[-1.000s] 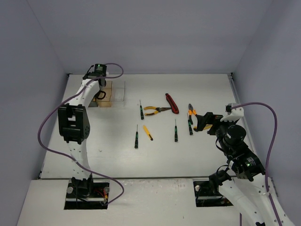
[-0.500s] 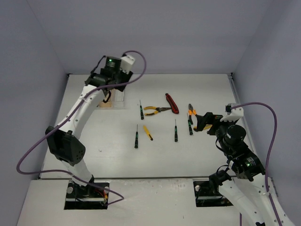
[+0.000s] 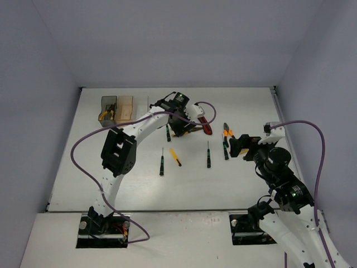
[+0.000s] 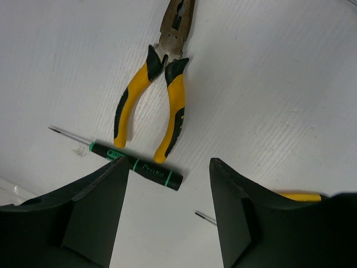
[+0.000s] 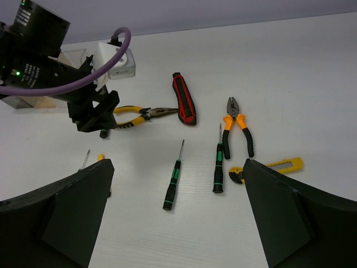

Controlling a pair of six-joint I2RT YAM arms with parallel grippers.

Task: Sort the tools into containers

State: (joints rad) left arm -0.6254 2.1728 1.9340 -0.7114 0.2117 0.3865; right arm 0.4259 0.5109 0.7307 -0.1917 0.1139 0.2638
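The left jaws were spread wide and held nothing, just above yellow pliers (image 4: 150,106) and a thin screwdriver (image 4: 136,166) on the tabletop (image 4: 279,84). The right jaws were spread and empty too, near orange pliers (image 5: 237,125) and a yellow knife (image 5: 276,165). Far off, a dark bin (image 3: 107,108) stood beside a tan bin (image 3: 126,108).

Through the left wrist camera I see my left gripper (image 4: 170,164) hanging over the white table (image 4: 279,84), its two dark fingers (image 4: 95,218) spread wide. Beyond them lie yellow-and-black long-nose pliers (image 4: 177,100), handles toward me, just beside a black screwdriver with green bands (image 4: 136,165) lying crosswise. A thin metal tip (image 4: 205,216) and a yellow sliver (image 4: 299,196) peek out by the right finger.
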